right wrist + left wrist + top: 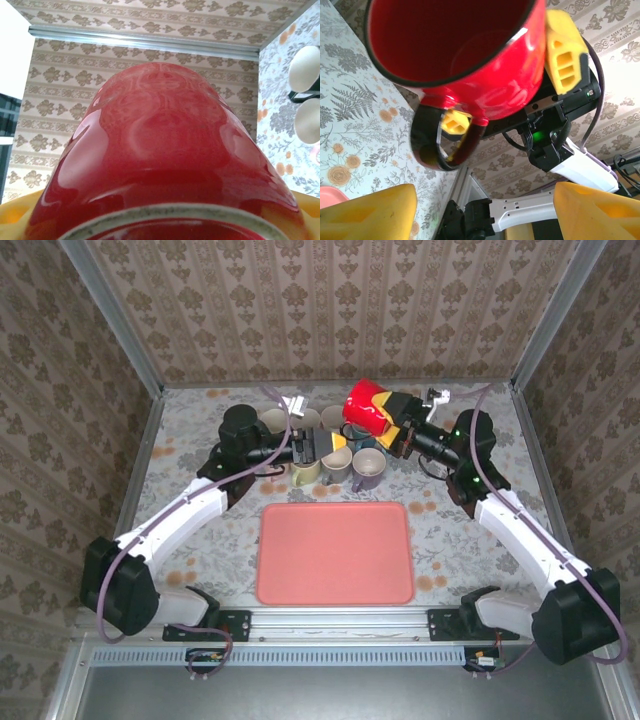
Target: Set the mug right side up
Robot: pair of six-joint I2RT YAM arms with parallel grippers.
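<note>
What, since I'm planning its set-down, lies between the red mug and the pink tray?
In the top view, a row of three mugs stands between the red mug and pink tray.

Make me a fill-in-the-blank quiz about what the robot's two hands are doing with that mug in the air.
1. The right hand holds a ____ mug in the air.
2. The left hand grips nothing; its fingers stand ____.
3. Those fingers are ____ in colour.
4. The mug's handle is ____.

Missing words: red; open; yellow; black.
</note>
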